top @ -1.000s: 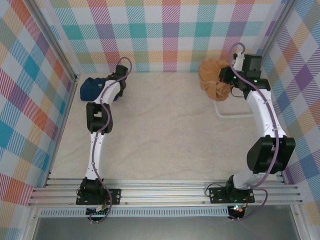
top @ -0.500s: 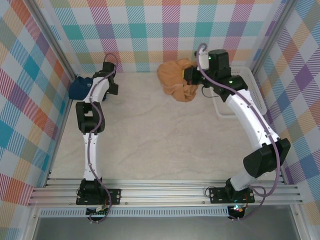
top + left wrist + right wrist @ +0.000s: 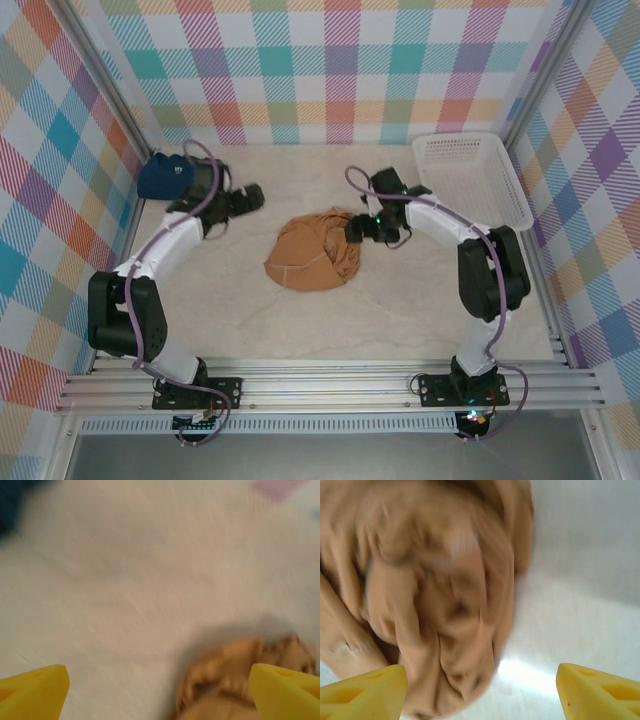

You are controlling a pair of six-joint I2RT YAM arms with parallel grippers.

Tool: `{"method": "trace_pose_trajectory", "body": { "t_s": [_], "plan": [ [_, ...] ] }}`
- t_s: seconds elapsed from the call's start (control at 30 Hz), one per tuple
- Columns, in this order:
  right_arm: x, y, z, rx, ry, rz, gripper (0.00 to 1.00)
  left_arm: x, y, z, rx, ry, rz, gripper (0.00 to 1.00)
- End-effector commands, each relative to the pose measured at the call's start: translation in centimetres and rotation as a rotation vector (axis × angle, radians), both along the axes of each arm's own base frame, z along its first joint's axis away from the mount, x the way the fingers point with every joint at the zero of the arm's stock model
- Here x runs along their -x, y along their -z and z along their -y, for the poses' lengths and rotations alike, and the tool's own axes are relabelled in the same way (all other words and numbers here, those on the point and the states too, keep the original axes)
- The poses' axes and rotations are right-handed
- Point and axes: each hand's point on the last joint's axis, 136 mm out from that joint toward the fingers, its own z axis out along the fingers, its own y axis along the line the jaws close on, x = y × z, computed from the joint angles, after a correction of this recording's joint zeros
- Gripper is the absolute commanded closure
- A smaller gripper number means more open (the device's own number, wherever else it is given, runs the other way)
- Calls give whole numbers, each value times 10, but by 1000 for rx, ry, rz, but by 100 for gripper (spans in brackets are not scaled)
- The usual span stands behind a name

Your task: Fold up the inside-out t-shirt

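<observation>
The inside-out t-shirt [image 3: 315, 252] lies as a crumpled tan heap in the middle of the table. My right gripper [image 3: 360, 229] hovers at the heap's right edge, open. In the right wrist view the shirt [image 3: 435, 595] bulges in the upper left, and its lower folds reach in between the wide-apart yellow fingers of the gripper [image 3: 480, 695]. My left gripper [image 3: 256, 194] stands open to the upper left of the heap, apart from it. Blurred in the left wrist view, the shirt [image 3: 235, 680] sits by the right fingertip of the gripper [image 3: 159, 695].
A folded navy-blue shirt [image 3: 165, 175] rests in the back left corner, also seen as a dark patch [image 3: 15, 500]. A white basket [image 3: 470, 175] stands at the back right. Checked walls close in the table on three sides.
My right arm carried the t-shirt from the basket to the table's middle and let go of it. My left arm swung from the navy shirt toward the centre, its jaws widening.
</observation>
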Motion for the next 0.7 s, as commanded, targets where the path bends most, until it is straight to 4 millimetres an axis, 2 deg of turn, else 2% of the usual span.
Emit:
{"method": "trace_pose_trajectory", "body": {
  "t_s": [0.0, 0.07, 0.1, 0.27, 0.37, 0.5, 0.57, 0.67],
  "plan": [
    [23, -43, -16, -132, -43, 97, 25, 42, 24, 58, 51, 149, -56, 8],
    [35, -34, -23, -152, -61, 72, 29, 67, 45, 70, 12, 218, -124, 10],
    [36, -29, -26, -150, -63, 72, 31, 72, 53, 71, -3, 228, -139, 12],
    [11, -13, -26, -92, -12, 94, 43, 65, 79, 81, -58, 278, -192, 25],
    [6, 1, -33, -97, 5, 41, 50, 64, 97, 84, -83, 286, -245, 36],
    [10, 20, -52, -194, 0, -30, 65, 62, 106, 89, -67, 292, -251, 54],
    [10, 26, -60, -226, -6, -54, 76, 62, 109, 89, -68, 288, -255, 64],
    [6, 18, -58, -211, -23, -35, 98, 49, 96, 89, -66, 265, -190, 86]
  ]
}}
